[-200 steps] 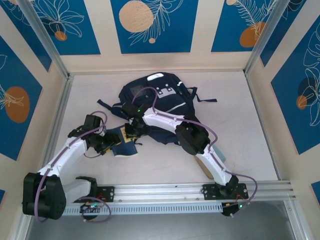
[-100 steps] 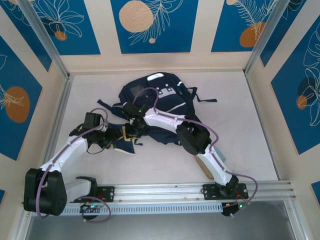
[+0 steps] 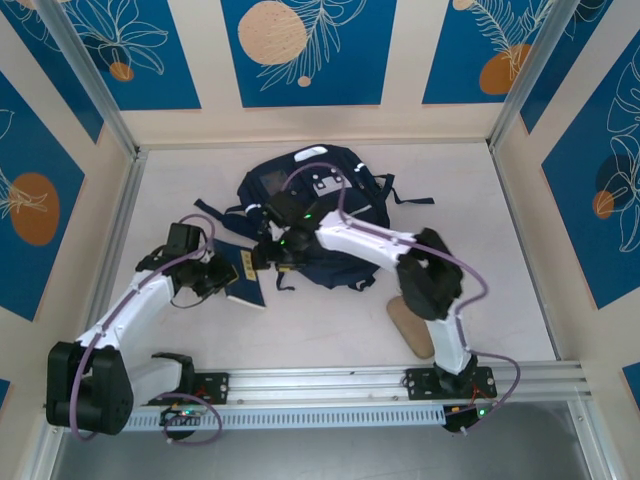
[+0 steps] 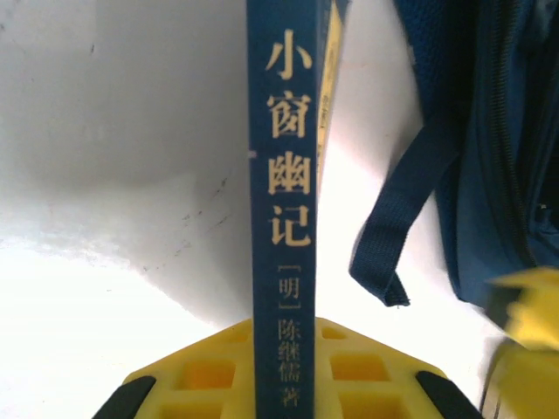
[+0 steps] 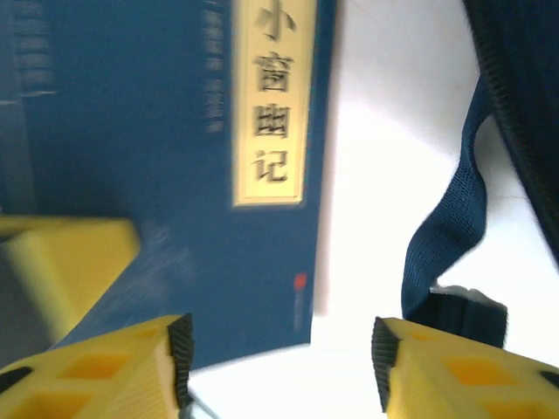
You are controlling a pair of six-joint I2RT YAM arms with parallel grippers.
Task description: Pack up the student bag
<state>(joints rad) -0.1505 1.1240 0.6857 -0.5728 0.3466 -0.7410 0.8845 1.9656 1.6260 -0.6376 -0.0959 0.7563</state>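
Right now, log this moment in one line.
left gripper shut on blue book | right gripper open | blue book beside navy backpack

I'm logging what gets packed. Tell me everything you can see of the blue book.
The book is thin and dark blue, with gold Chinese characters down its spine and a cream title label on the cover. The left end effector clamps its covers, spine facing that wrist camera. It is beside the backpack, outside it, over the white table.
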